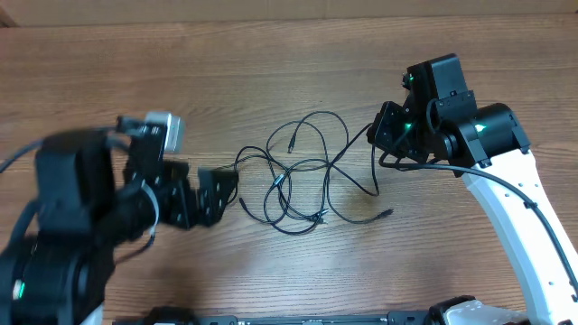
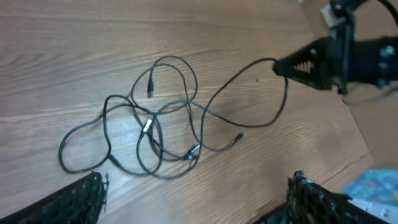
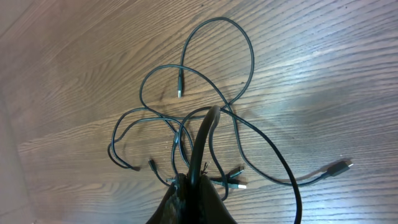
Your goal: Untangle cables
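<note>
Cables (image 1: 298,176) lie as one loose knot of thin black loops at the centre of the table (image 1: 289,54), between the two arms. The right gripper (image 1: 376,134), upper right of the overhead frame, is pressed together and pinches one strand where it leaves the knot. In the right wrist view that strand rises off the wood straight into the closed tips, so the hold probably serves to lift or draw that loop clear of the crossings. The left gripper (image 1: 203,197), at the left of the frame, stands spread wide and holds nothing. It is just beside the knot's leftmost loop (image 1: 242,171), just opened and drawing back from the cables.

Two plug ends lie free: one inside the upper loop (image 1: 292,143), one at the lower right (image 1: 386,214), apart from the main crossings.

Bare wood surrounds the knot on all sides. The widest open room is toward the top of the frame and the lower centre, where a strand could be laid out. The table's far edge runs along the top of the frame, well apart from the cords. The right arm's own thicker wiring (image 1: 402,164) hangs near the pinched strand and could be fouled.
</note>
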Available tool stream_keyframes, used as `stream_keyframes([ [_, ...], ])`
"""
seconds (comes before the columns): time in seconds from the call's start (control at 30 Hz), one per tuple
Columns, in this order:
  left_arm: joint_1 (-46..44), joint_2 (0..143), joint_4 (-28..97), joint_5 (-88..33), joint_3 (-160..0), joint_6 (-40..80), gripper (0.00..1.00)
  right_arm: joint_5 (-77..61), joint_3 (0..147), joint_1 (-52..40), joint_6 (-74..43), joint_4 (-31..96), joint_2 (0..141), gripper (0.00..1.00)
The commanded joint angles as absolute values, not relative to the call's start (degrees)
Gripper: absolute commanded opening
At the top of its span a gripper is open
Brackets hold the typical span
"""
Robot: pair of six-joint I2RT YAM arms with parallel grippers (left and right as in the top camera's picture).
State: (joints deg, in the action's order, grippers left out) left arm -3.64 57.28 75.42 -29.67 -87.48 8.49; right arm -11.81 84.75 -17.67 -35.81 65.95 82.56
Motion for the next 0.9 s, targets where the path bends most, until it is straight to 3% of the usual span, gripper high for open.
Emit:
stream_keyframes([
  [0.0, -3.4, 53.8, 77.3, -27.0, -87.8, 7.3, 0.98, -12.1, 85.2, -17.7, -35.7, 65.5, 82.8, 0.04],
  [0.33, -3.4, 52.1, 84.1, -20.9, -87.6, 9.2, 1.0, -6.9, 85.2, -17.6, -35.5, 63.6, 82.8, 0.05],
  [0.43, -3.4, 52.1, 84.5, -20.3, -87.4, 9.2, 1.0, -1.2, 85.2, -17.6, -35.5, 64.5, 82.8, 0.21],
  [0.47, -3.4, 52.1, 84.4, -20.3, -87.4, 9.2, 1.0, 0.5, 85.2, -17.6, -35.5, 65.0, 82.8, 0.3],
  [0.5, -3.4, 52.1, 84.2, -20.3, -87.4, 9.2, 1.0, 2.5, 85.2, -17.6, -35.5, 66.0, 82.8, 0.46],
  [0.6, -3.4, 52.1, 83.7, -20.3, -87.4, 9.2, 1.0, 2.3, 85.2, -17.6, -35.5, 67.3, 82.8, 0.7],
  [0.73, -3.4, 52.1, 83.3, -20.3, -87.4, 9.2, 1.0, -4.5, 85.2, -17.6, -35.4, 67.9, 82.8, 0.85],
  [0.87, -3.4, 52.1, 83.3, -20.3, -87.4, 9.2, 1.0, -10.2, 84.9, -17.7, -32.5, 68.5, 83.2, 0.85],
])
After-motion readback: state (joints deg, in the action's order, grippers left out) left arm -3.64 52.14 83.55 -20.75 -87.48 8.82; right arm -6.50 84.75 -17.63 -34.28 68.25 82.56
